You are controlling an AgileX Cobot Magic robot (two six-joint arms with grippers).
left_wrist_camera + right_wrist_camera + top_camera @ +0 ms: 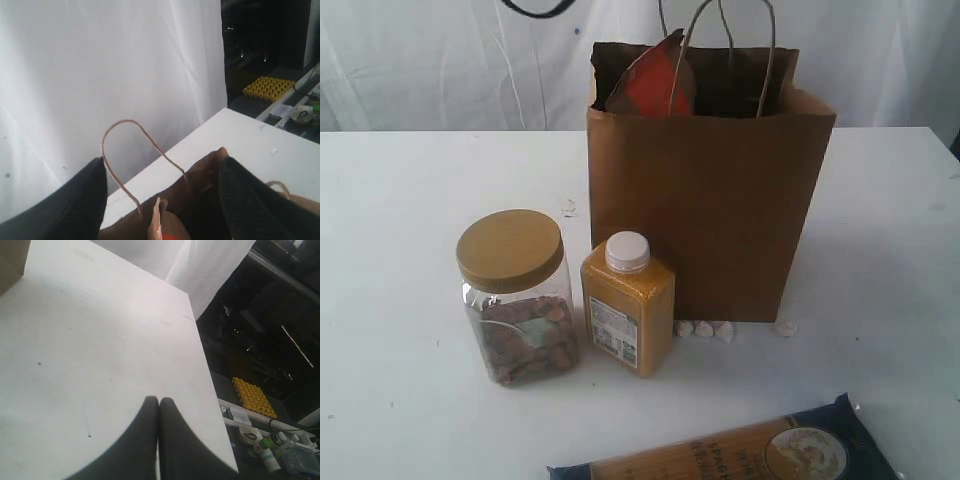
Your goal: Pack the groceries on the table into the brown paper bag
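So we've got pouch in bag; jar, bottle, front-edge packet remain; left gripper spread, right gripper clenched.

The white table carried an upright brown paper bag, a tan-lidded clear jar just beside a yellow white-capped bottle at its front left corner, small white pebbles at the bag's foot, and a dark-blue-and-tan packet lying flat nearest the camera.

Bright, soft light — the table looks washed-out.
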